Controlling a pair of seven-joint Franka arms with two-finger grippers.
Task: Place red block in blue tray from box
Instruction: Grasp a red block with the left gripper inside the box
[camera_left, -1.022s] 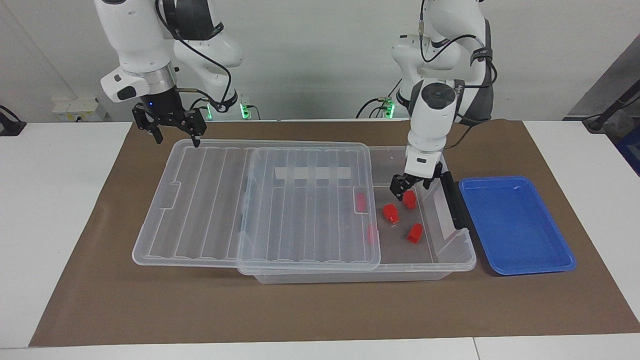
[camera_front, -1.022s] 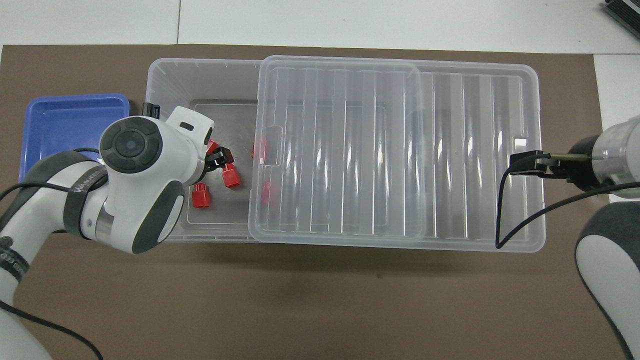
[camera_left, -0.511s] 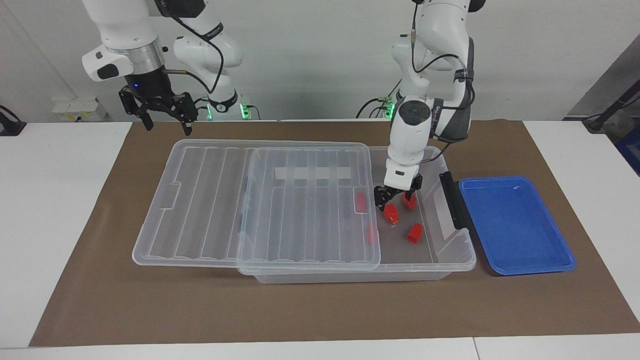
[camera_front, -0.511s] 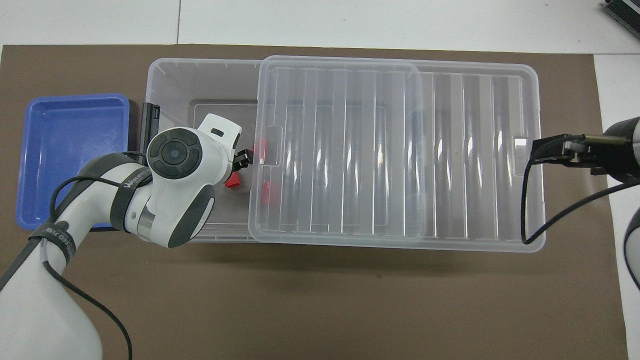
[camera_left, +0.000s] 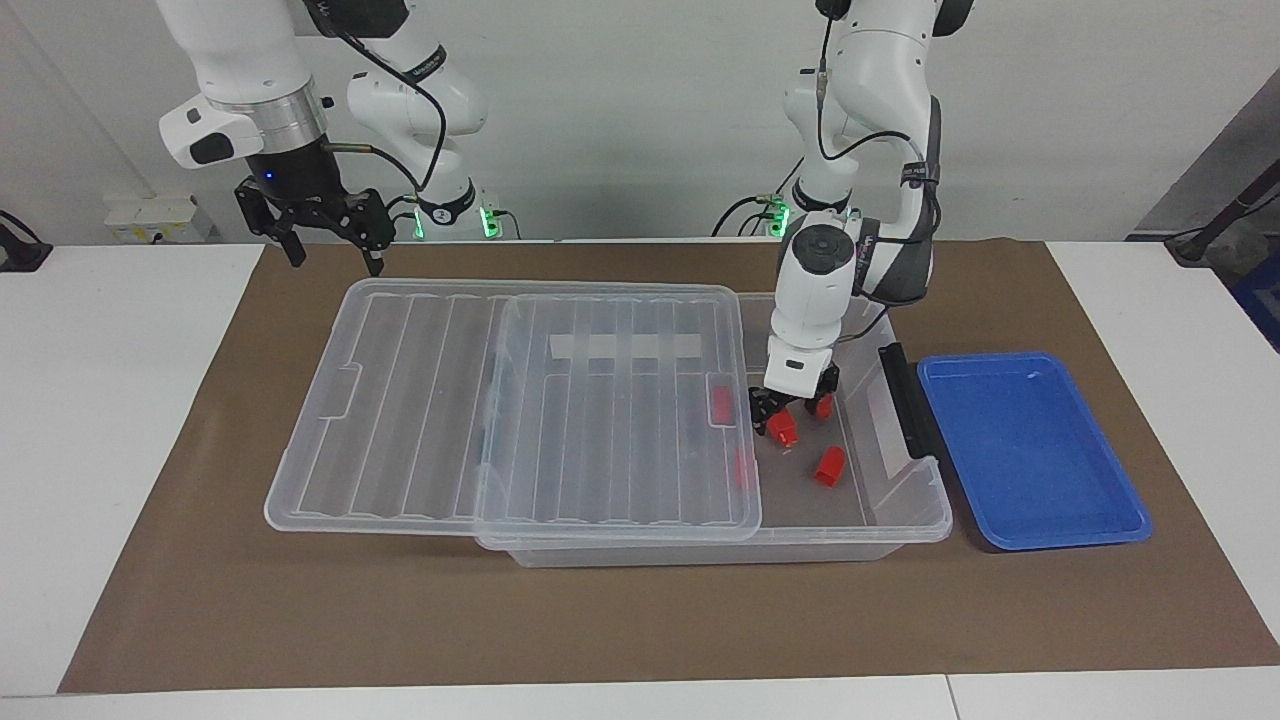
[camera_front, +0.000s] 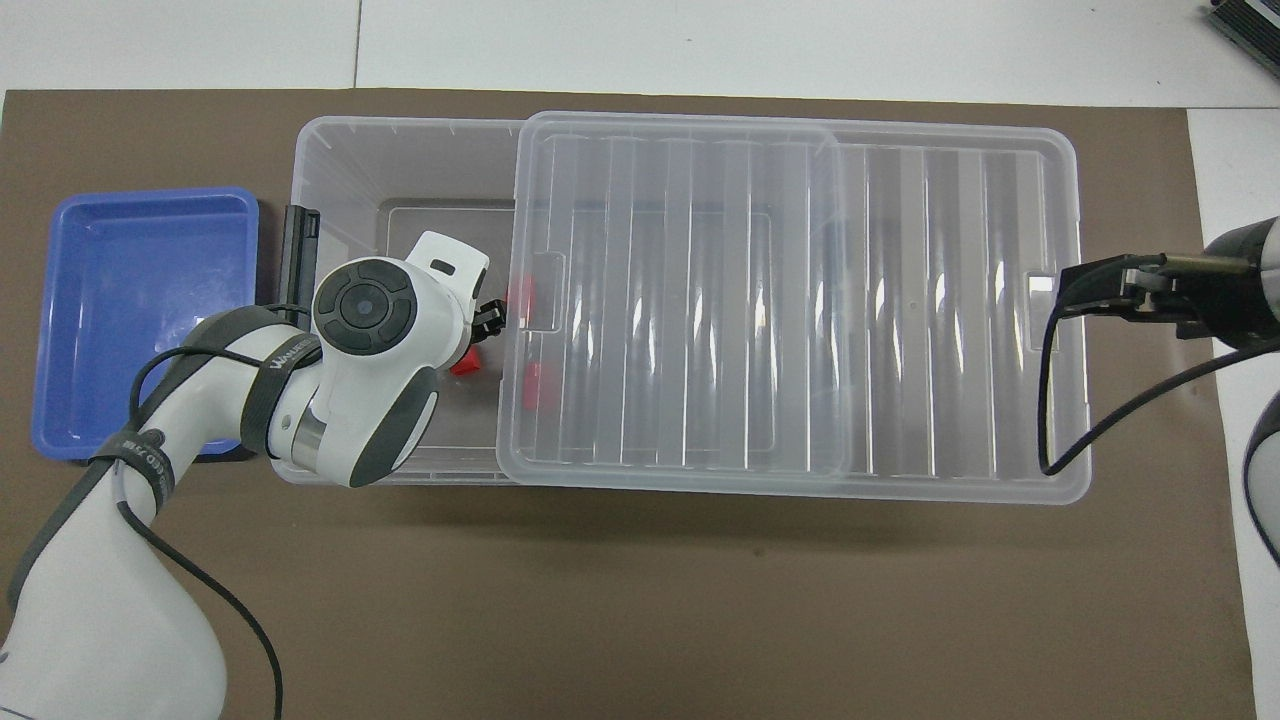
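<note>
Spread fingers of the left gripper (camera_left: 783, 412) are lowered, empty, around a small red plastic block (camera_left: 782, 428) inside the clear plastic box (camera_left: 900, 500), apparently untouched; closing and carrying to the shallow blue tray (camera_left: 1030, 450) are judged next, while the open right gripper (camera_left: 325, 240) waits.

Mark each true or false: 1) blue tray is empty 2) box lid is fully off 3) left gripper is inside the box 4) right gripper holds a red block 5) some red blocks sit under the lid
1) The blue tray is empty. True.
2) The lid is fully off the box. False: it is slid partway, still resting on the box.
3) The left gripper is inside the box. True, down at a red block.
4) The right gripper holds a red block. False: it is open and empty, raised near the lid's corner.
5) Red blocks under the lid. True, two.
</note>
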